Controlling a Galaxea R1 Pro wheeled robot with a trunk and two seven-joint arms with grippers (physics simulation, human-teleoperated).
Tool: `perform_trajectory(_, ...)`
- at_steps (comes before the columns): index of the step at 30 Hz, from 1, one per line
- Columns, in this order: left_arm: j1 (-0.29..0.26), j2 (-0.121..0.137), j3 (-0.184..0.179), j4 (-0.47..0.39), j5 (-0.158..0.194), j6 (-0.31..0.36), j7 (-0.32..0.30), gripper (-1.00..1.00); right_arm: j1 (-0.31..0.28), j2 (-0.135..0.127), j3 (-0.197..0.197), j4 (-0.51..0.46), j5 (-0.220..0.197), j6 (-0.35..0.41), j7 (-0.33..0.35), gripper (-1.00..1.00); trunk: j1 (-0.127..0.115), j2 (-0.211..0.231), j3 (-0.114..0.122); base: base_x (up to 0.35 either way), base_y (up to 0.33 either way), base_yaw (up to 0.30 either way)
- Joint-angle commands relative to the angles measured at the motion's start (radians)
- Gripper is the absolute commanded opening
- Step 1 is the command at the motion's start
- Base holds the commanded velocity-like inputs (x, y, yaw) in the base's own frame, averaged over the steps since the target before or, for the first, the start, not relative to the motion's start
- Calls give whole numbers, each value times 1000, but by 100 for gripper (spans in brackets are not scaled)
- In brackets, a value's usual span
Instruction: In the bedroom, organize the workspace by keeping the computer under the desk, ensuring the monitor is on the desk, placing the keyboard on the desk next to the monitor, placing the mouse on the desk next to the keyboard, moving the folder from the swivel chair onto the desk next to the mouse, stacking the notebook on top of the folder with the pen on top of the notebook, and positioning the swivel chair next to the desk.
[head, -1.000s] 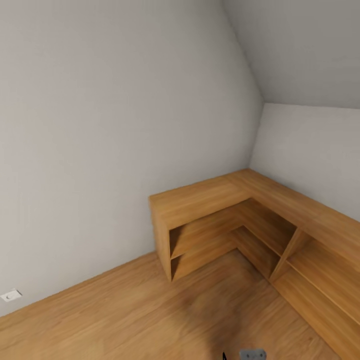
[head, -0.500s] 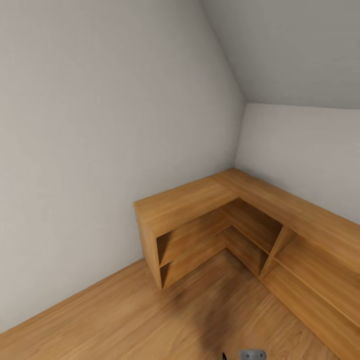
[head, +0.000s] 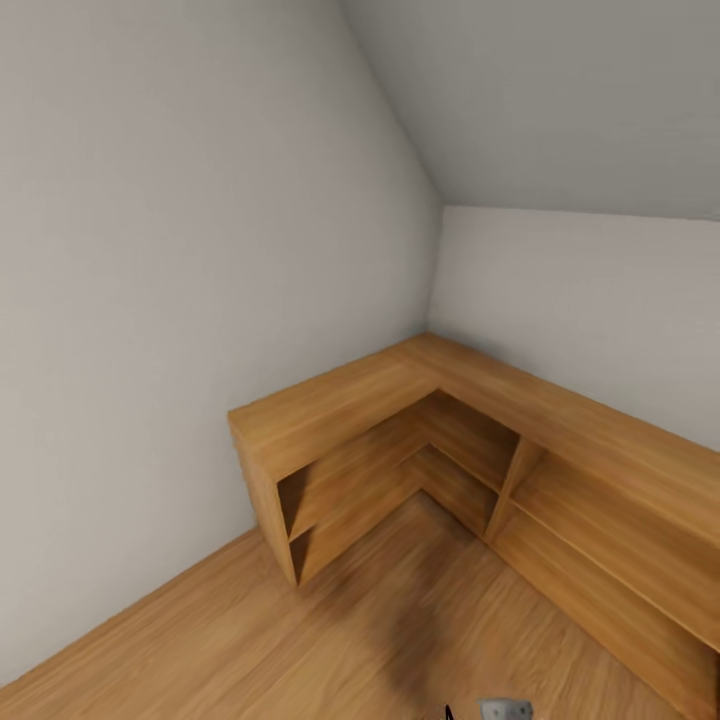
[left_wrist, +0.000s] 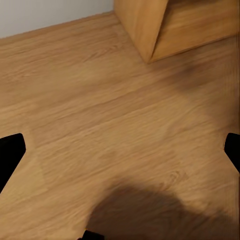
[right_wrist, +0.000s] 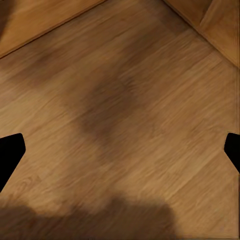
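None of the task's things is visible at this moment, so I cannot tell where the computer, the monitor, the keyboard or the others are, and I judge that the robot is on its way and most of the work is probably not yet done.

The head view looks into a room corner with grey walls (head: 200, 250) and a low wooden L-shaped shelf unit (head: 340, 400) standing against them; its open compartments look empty. The wooden floor (head: 250, 640) in front of it is free, so there is room to turn, but the shelf's near corner is an edge to keep away from.

The left gripper (left_wrist: 120, 150) and the right gripper (right_wrist: 120, 150) both hang over bare floor, their fingers spread wide and holding nothing.
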Motion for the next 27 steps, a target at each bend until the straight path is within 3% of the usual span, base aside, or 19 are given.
perform_trajectory(1,1,-1,4,-2,-5,0,2,100,-1,0,-8,2,11,-4,-5,100,0,-1,-1,1,0,-258)
perform_trajectory(27,1,0,4,-2,-5,0,4,100,-1,1,-8,2,11,-4,-5,100,0,-1,-1,5,0,-258)
